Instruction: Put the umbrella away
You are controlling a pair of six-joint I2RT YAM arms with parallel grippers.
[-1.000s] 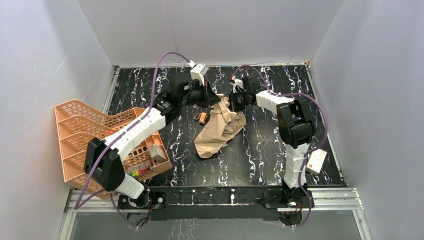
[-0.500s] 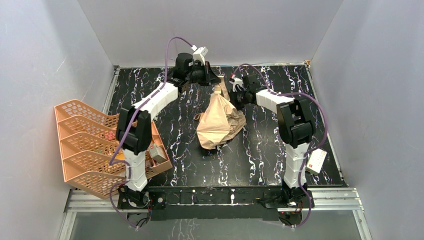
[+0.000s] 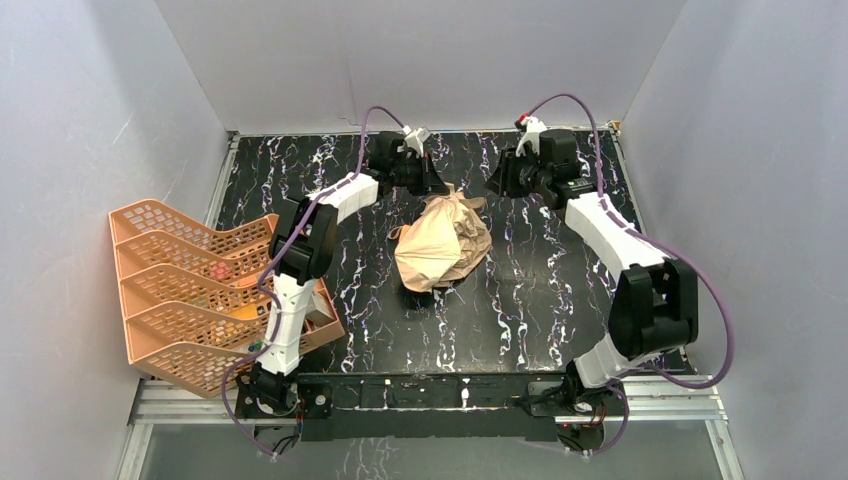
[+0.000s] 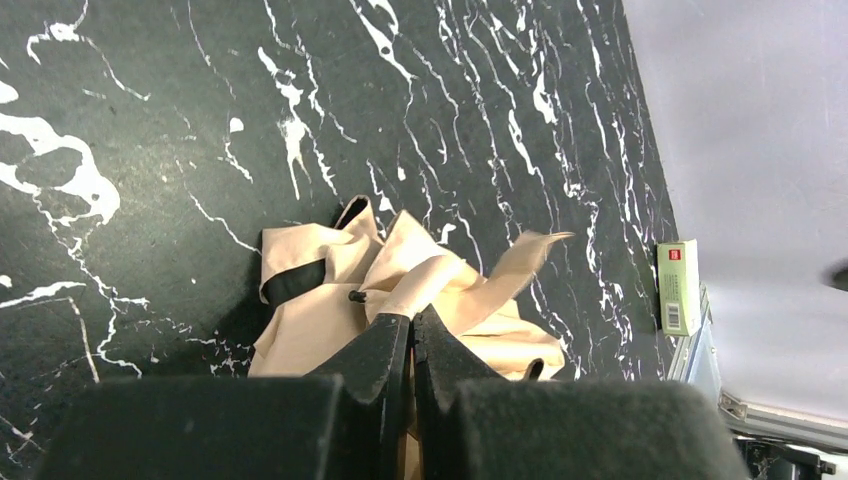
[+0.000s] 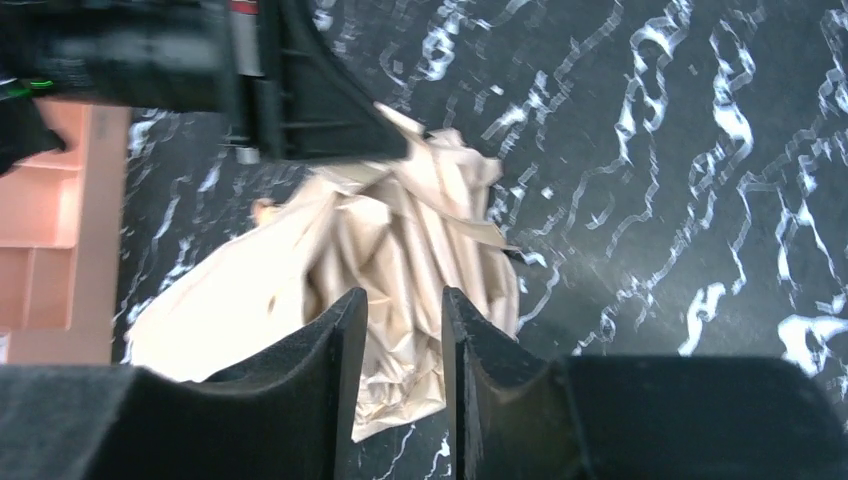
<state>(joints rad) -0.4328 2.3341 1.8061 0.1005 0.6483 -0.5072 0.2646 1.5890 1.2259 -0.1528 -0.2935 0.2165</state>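
Note:
The umbrella (image 3: 440, 245) is a crumpled tan bundle in the middle of the black marbled table, its top gathered up toward the back. My left gripper (image 3: 437, 186) is shut on that gathered top; in the left wrist view tan fabric (image 4: 320, 310) is pinched between the closed fingers (image 4: 411, 318). My right gripper (image 3: 497, 183) hovers to the right of the bundle's top, apart from it. It stands open with nothing between its fingers (image 5: 403, 300), and the umbrella (image 5: 400, 230) lies beyond them.
An orange mesh tray rack (image 3: 180, 290) stands at the table's left edge, with small items in its near end. A small green box (image 4: 678, 285) lies by the table's edge. Grey walls close in the back and both sides.
The right gripper opened, let go of the umbrella and drew back to the right. The left arm came down, still gripping the fabric, and the canopy bunched into a more compact heap.

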